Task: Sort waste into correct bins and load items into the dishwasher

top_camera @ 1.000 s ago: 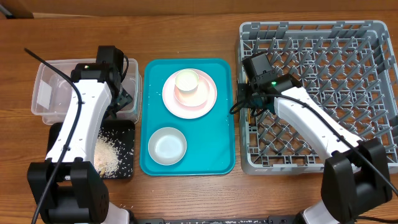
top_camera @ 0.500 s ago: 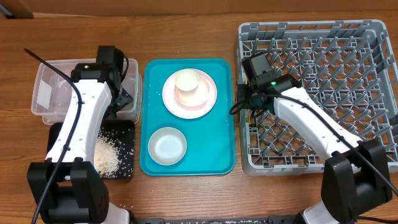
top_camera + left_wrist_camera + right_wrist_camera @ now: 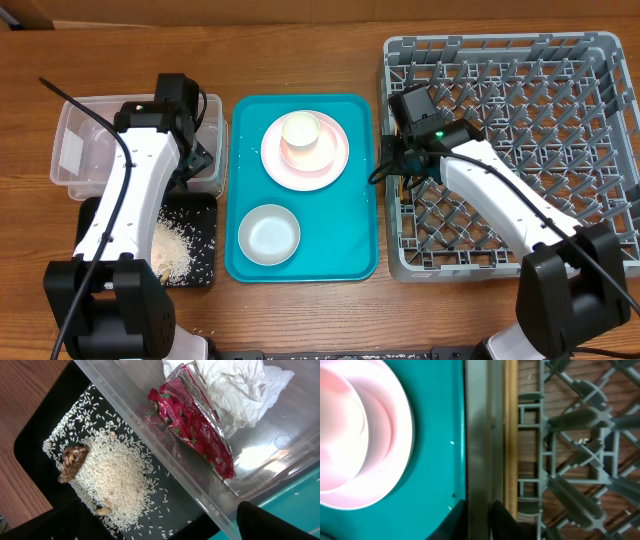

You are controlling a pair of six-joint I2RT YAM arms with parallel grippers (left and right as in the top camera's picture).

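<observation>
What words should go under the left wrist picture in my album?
Red foil wrapper and crumpled napkin in the clear tub, rice piled in the black tray.

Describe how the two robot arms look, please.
The left arm and the right arm have smooth white shells with black joints and bases. A black cable runs along each, and a small green light glows near the right wrist.

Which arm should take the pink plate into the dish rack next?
Right. The right gripper hangs at the dish rack's tray-side rim, beside the pink plate; the left gripper is over the clear tub and black tray, farther away.
</observation>
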